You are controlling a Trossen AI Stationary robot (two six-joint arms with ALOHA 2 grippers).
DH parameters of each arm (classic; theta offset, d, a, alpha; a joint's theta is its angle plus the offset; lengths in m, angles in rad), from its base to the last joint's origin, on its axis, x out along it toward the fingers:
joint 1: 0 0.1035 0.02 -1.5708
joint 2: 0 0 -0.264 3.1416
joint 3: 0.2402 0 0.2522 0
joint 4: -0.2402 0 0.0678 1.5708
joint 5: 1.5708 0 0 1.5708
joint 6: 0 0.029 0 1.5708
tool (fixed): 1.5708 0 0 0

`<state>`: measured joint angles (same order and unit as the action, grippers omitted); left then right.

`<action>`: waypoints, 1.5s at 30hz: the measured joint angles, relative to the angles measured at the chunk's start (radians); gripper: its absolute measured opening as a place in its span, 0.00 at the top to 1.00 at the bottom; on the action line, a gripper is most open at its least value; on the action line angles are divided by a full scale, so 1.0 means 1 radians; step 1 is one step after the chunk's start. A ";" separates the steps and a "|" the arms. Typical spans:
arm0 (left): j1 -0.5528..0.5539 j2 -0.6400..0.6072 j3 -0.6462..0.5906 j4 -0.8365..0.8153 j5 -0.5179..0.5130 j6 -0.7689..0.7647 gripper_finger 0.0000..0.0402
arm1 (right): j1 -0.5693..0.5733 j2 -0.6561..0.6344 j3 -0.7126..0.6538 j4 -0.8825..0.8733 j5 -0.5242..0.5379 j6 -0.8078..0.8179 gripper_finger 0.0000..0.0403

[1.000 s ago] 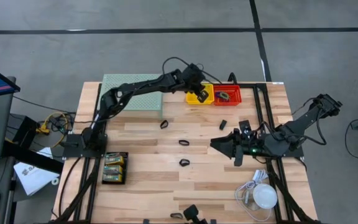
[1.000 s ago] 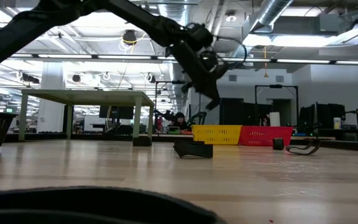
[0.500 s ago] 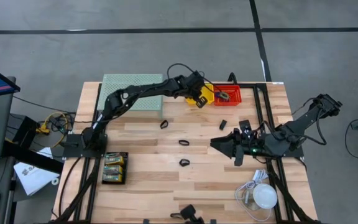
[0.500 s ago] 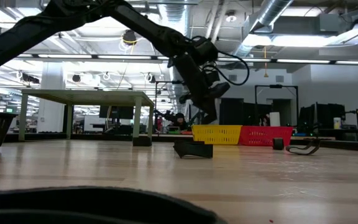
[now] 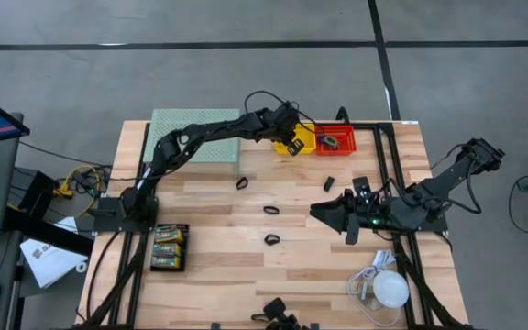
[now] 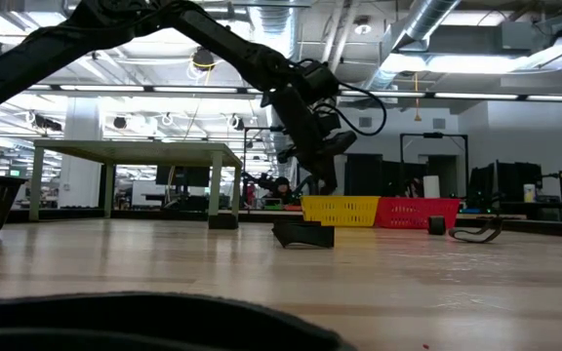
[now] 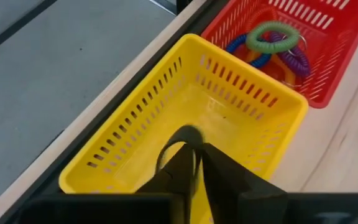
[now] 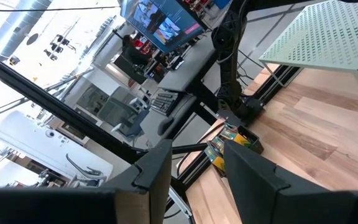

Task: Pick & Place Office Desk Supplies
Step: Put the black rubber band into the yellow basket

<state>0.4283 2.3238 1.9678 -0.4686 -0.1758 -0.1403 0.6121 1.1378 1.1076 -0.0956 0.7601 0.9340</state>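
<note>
L gripper (image 7: pixel 196 149) is held just above the yellow basket (image 7: pixel 123 134), at 12 o'clock on the table's far edge. Its fingers are pinched nearly together on a black strap (image 7: pixel 188 134), whose loop sticks out over the basket floor. R gripper (image 5: pixel 328 215) is parked at 3 o'clock, high over the wood, jaws apart w/ nothing between them.

Risks, as judged:
- The strap may be dropped onto the basket rim and bounce out, since the gripper sits toward the near wall, not the centre.
- The strap's loop may be snagged on a finger at release and dragged back out.
- The light basket may be nudged into the red basket (image 5: pixel 335 140) touching it at 3 o'clock, where the coloured rings (image 7: pixel 272 37) lie.

More loose black straps (image 5: pixel 270 210) are left near the centre; the green card-backed packs (image 5: pixel 169 246) lie at 8 o'clock.

Surface: pale wood-plank table (image 5: pixel 209 266), matte, flat. A pale-green mesh stand (image 5: pixel 177 124) is set at 11 o'clock, a white dome w/ cord (image 5: pixel 391 290) at 5 o'clock. Room: grey floor w/ dark tape lines; an open workshop w/ ceiling ducts and benches is seen beyond.
</note>
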 joint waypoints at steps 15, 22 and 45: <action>-0.001 -0.030 0.000 0.004 0.005 0.005 0.61 | 0.001 0.000 0.000 -0.001 0.000 -0.003 0.65; -0.037 -0.178 0.000 -0.046 0.152 0.077 0.61 | 0.001 0.000 0.000 0.006 -0.001 -0.019 0.65; -0.473 -0.360 -0.001 -1.037 -0.128 0.520 0.49 | 0.001 0.000 0.000 0.146 -0.012 -0.216 0.65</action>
<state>-0.0451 1.9642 1.9671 -1.5058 -0.3034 0.3796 0.6132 1.1378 1.1072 0.0500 0.7484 0.7178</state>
